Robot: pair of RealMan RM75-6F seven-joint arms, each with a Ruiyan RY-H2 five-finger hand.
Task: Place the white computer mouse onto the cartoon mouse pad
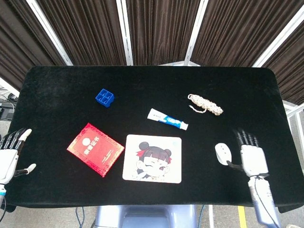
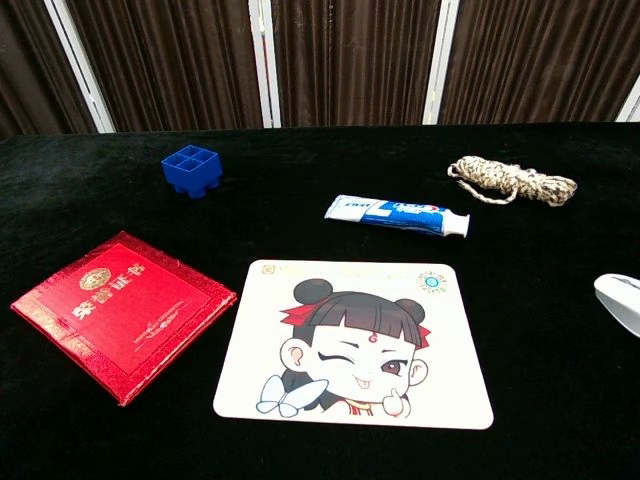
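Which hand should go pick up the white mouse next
The right hand: it is open just beside the white mouse, which lies right of the cartoon mouse pad. The left hand sits at the table's far left edge.

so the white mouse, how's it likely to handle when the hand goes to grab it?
The white mouse looks like a smooth, domed plastic shell, so fingers may slip off the top unless they wrap its sides. It lies flat on the black cloth, so tipping or rolling seems unlikely. No cable shows, so it is probably light and might skid if the right hand nudges it.
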